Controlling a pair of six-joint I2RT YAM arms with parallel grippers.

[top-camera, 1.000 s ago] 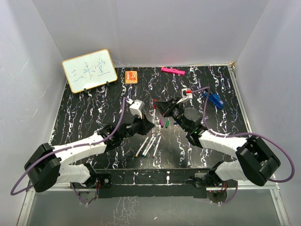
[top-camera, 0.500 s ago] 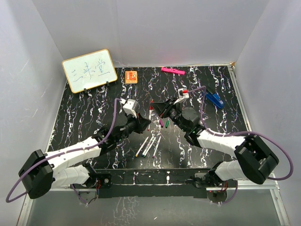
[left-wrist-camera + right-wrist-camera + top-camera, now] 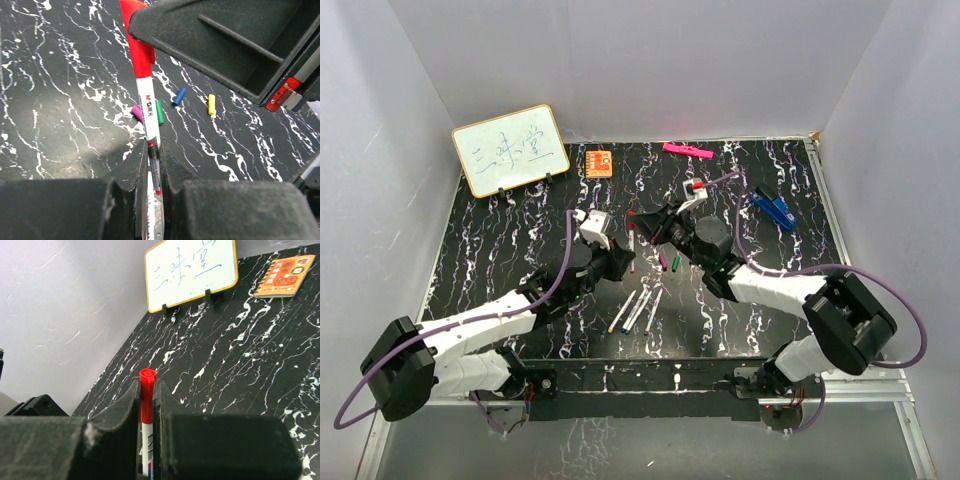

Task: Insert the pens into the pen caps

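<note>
Red pen (image 3: 150, 107): smooth white round barrel, clamped in left gripper (image 3: 152, 172) above the tabletop's (image 3: 60, 100) middle. The glossy red cap (image 3: 139, 55) is pinched in right gripper (image 3: 146, 390). You should hold both axes in line and press straight until seated (no twisting needed, I judge). Other caps (image 3: 179, 96), stubby plastic cylinders, lie loose beyond.

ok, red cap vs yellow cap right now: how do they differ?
Held or loose: the red cap is clamped in the right gripper; the yellow cap lies free on the table.
Pen: the red cap sits over the end of a pen held by the left gripper; the yellow cap has no pen.
Shared: both are short plastic caps.
</note>
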